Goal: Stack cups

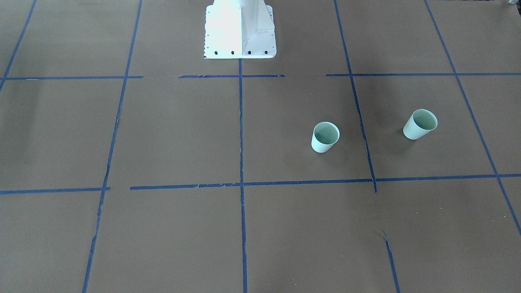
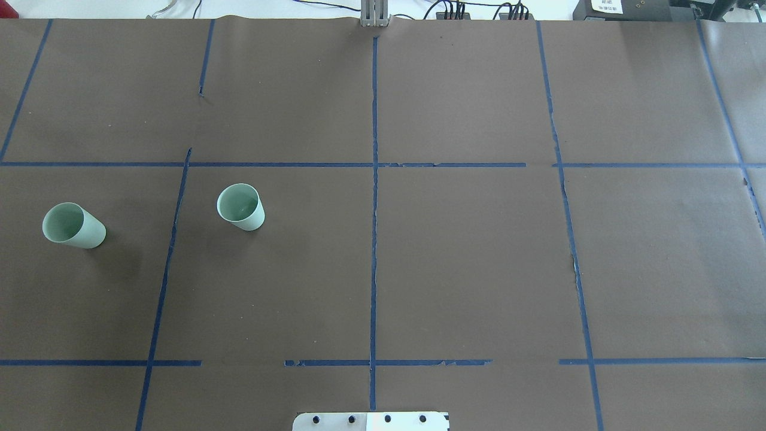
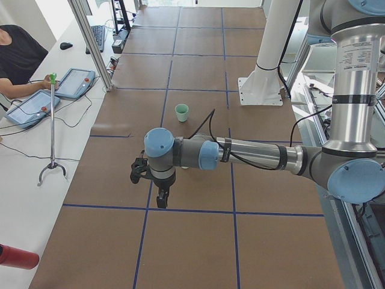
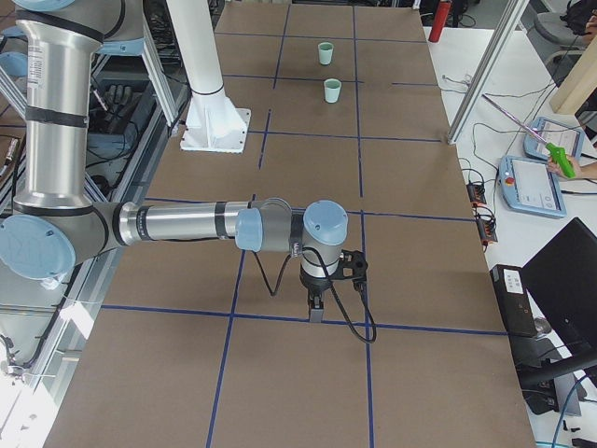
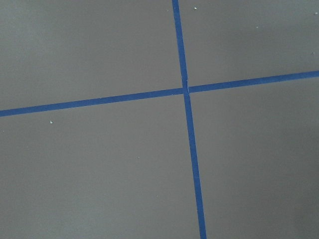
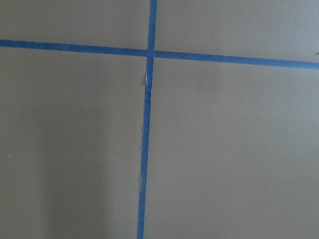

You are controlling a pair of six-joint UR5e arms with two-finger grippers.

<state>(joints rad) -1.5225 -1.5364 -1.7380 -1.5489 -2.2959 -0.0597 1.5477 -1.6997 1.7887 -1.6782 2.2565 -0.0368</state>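
The inner cup [image 2: 240, 206], a small pale mint-green tapered cup with no handle and a darker green inside, stands upright and mouth-up on the brown paper-covered bench [image 2: 467, 257], on the robot's left half. The outer cup [image 2: 73, 225], identical and also upright, stands well apart from it across a blue tape line [image 2: 170, 251], close to the overhead view's left edge. Neither cup sits inside the other.

The left-end camera shows only the inner cup clearly. The left arm [image 3: 252, 153] lies across the patch of bench where the outer cup would be, so that cup cannot be made out there.

The left gripper [image 3: 161, 201] appears in that side view alone, pointing down near a crossing of tape lines. It is dark and small, and I cannot tell whether its fingers are apart or together. The right gripper [image 4: 314, 313] appears only in the right-end view, pointing down well apart from both cups, and its state cannot be told either.

Both wrist cameras show only brown paper and crossing tape, with no fingers in view. The overhead and front-facing views show no arm at all, only a white base plate [image 1: 240, 30] cut off by the frame edge.
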